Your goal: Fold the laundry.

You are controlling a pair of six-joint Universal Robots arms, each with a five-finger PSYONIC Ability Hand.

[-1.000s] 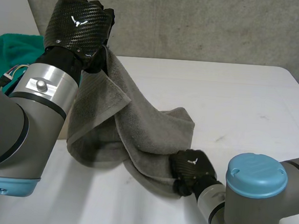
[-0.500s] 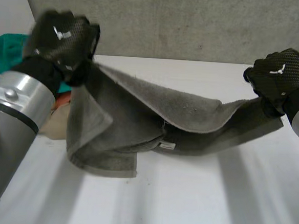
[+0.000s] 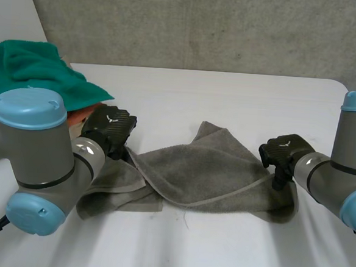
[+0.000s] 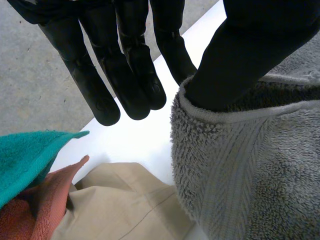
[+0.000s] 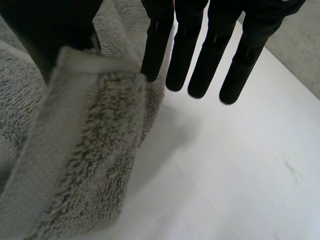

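Note:
A grey towel (image 3: pixel 200 172) lies crumpled and partly spread on the white table (image 3: pixel 229 94), stretched between my two hands. My left hand (image 3: pixel 108 128) rests low at the towel's left end. In the left wrist view its fingers (image 4: pixel 125 75) are straight, and the thumb pinches the towel's hem (image 4: pixel 250 165) against them. My right hand (image 3: pixel 285 152) is at the towel's right end. Its fingers (image 5: pixel 200 50) are straight and point down at the table, the thumb stands apart, and the towel's corner (image 5: pixel 75 150) lies loose between thumb and fingers.
A teal cloth (image 3: pixel 29 71) is heaped at the table's far left, over an orange cloth (image 4: pixel 30 210) and a beige one (image 4: pixel 120 205), close to my left hand. Bare table stretches behind and in front of the towel.
Both hands have come down from the air toward the table, laying the stretched towel flat. The right hand's fingers have loosened from the towel's corner.

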